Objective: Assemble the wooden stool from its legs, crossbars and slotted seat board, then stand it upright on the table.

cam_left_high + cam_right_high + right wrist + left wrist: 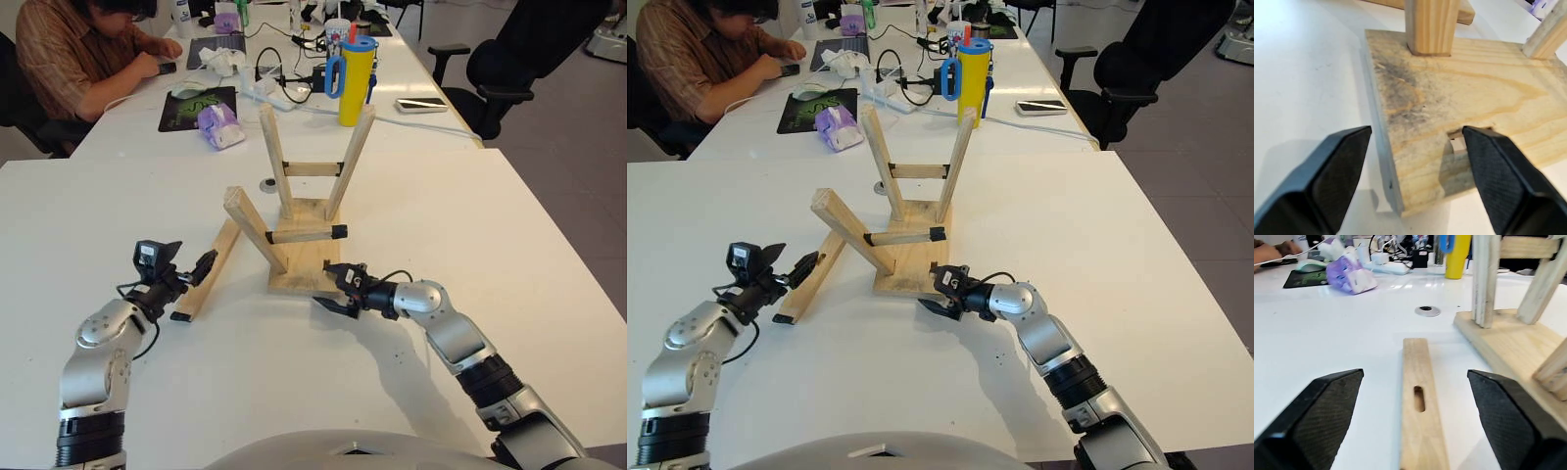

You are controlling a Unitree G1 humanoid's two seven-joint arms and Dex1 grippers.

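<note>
1. Left eye view: the white table carries the half-built stool upside down, with its seat board lying flat near the middle.
2. Three legs stand in the board. Two back legs are joined by a crossbar. The front leg leans to the left, with a second crossbar on it.
3. A loose leg lies flat on the table just left of the board.
4. The left gripper is spread wide, with one finger on either side of the loose leg, apart from it.
5. The right gripper is spread too, at the board's near edge by an empty slot.
</note>
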